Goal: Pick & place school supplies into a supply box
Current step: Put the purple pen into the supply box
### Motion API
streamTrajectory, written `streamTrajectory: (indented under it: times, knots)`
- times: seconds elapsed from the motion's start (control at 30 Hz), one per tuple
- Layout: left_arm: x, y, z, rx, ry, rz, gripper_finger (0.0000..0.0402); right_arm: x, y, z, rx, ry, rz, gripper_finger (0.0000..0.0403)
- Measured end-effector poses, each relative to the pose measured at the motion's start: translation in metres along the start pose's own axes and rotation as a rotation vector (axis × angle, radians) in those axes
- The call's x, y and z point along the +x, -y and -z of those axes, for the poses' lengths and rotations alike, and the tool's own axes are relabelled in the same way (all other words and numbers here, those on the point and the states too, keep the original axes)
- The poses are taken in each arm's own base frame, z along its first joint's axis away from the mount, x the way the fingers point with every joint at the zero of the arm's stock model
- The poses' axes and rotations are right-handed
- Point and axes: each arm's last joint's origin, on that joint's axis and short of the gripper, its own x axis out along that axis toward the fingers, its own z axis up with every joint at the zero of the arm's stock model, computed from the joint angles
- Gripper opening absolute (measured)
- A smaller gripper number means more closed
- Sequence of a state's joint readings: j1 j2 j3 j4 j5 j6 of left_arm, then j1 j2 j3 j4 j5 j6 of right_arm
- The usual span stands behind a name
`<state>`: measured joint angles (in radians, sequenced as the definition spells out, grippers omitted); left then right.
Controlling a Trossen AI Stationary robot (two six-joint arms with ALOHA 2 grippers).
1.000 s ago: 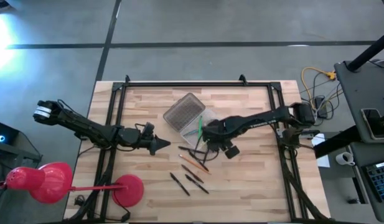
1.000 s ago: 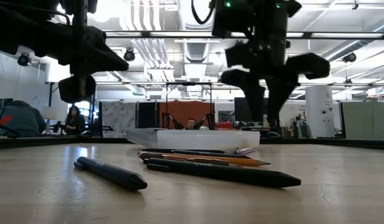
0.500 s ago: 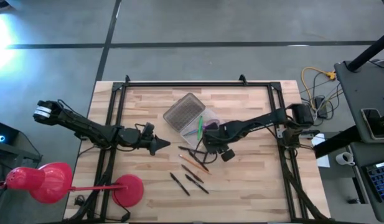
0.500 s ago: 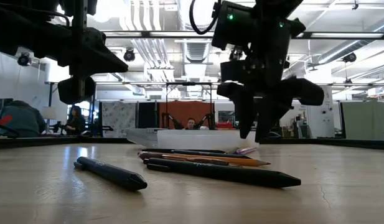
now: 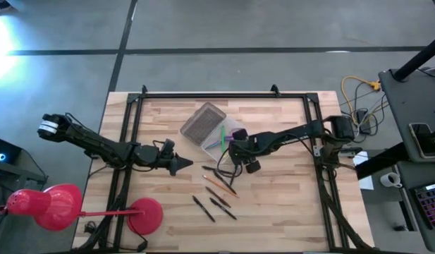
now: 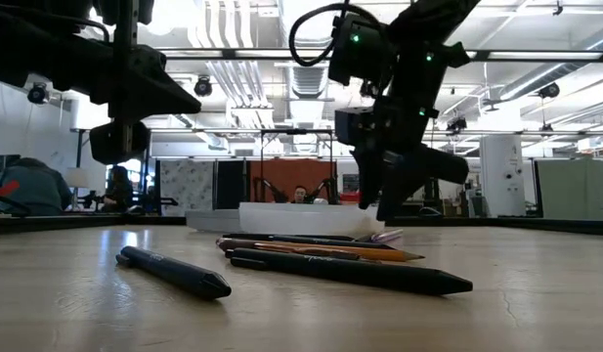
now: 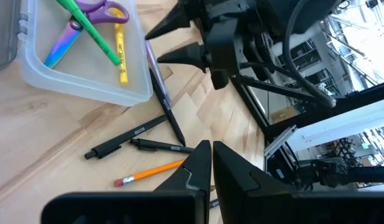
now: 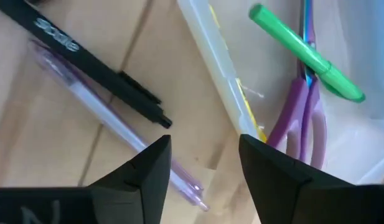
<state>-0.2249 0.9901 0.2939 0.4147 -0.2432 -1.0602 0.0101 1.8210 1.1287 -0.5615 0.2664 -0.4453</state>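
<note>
The supply box (image 5: 221, 140) rests on the wood table, its dimpled lid (image 5: 201, 120) folded open toward the far left. In it lie a green marker (image 8: 304, 53), purple-handled scissors (image 8: 297, 112) and a yellow piece (image 7: 122, 56). Black pens (image 5: 217, 185), an orange pencil (image 7: 151, 173) and a clear purple pen (image 8: 111, 124) lie on the table near the box. My right gripper (image 5: 230, 149) is open and low at the box's right wall (image 8: 216, 68). My left gripper (image 5: 183, 164) is shut and hovers left of the pens. My right gripper comes at the box slanting down from the table's right, fingers open. One fingertip (image 8: 251, 146) sits at the rim of the box's right wall (image 8: 238, 121). The other fingertip (image 8: 157, 152) stands outside the box, over the clear purple pen. The box lies flat on the table.
A black metal frame (image 5: 203, 95) runs around the tabletop. A red lamp (image 5: 55, 204) stands off the near left corner, and cables (image 5: 358, 92) hang off the right side. People sit in the room beyond the table (image 6: 27, 186). Bare wood shows at the near right (image 5: 280, 212).
My right gripper came down and moved toward the table's left, against the box. The box slid a little toward the far left edge and turned slightly, with its contents riding along. The pens on the table stayed put.
</note>
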Motion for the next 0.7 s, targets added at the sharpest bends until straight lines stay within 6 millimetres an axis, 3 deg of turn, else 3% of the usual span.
streamTrajectory:
  times: [0.4,0.7]
  knots:
    - [0.0,0.0,0.0,-0.016,0.0,0.0,0.0001,0.004,-0.017,0.008,-0.052,-0.003,-0.168,0.0182]
    - [0.0,0.0,-0.001,-0.016,0.022,-0.012,0.0001,0.012,-0.005,0.012,-0.027,0.04,-0.15,0.0178]
